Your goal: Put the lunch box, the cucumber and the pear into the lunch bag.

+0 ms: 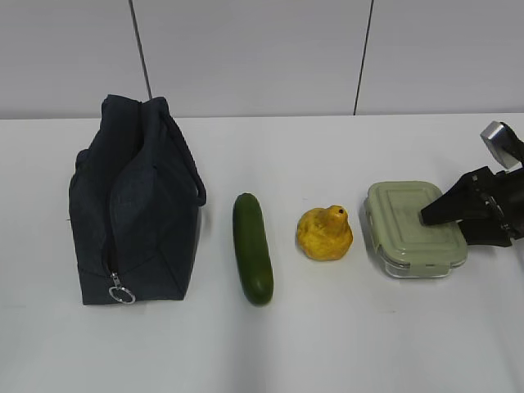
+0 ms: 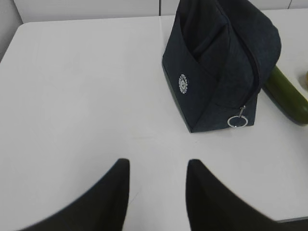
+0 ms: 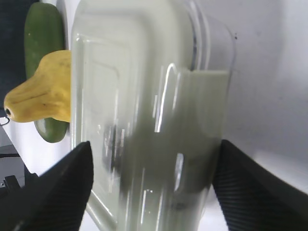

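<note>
The right end effector [image 3: 151,192] stands wide open astride the right edge of the lunch box [image 1: 415,228], one finger over the pale green lid and the other outside the box, not yet closed on it. The box sits flat on the white table [image 1: 327,344] at the far right of a row, its long axis running away from the camera; the pear [image 1: 325,234] lies just left of it, then the cucumber [image 1: 252,248], then the zipped lunch bag [image 1: 135,205] well apart at far left. The left end effector [image 2: 158,192] hovers part-open and empty near the bag.
</note>
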### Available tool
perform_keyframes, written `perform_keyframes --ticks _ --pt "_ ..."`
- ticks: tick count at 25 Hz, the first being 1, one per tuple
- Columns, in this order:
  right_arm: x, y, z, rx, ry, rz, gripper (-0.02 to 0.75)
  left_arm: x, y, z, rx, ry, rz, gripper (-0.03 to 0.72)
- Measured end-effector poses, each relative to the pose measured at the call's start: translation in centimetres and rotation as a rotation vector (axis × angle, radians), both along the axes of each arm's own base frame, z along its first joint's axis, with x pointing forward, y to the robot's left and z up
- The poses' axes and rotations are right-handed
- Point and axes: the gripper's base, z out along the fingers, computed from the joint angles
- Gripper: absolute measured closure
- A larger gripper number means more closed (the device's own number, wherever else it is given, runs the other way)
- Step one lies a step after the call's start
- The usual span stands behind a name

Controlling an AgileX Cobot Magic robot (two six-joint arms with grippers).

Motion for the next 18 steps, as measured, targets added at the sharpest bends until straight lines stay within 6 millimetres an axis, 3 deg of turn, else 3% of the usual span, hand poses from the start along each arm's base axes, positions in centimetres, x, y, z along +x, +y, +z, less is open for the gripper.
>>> perform_keyframes --ticks 3,11,18 --pt "0.00 0.00 0.00 0.000 -0.001 0.001 0.161 0.00 0.00 0.00 0.000 0.000 0.000 0.449" --pt "0.05 0.02 0.04 0.002 -0.012 0.003 0.290 0.00 0.00 0.00 0.000 0.000 0.000 0.449" --pt "0.07 0.04 0.07 0.006 -0.013 0.001 0.319 0.00 0.00 0.00 0.000 0.000 0.000 0.449"
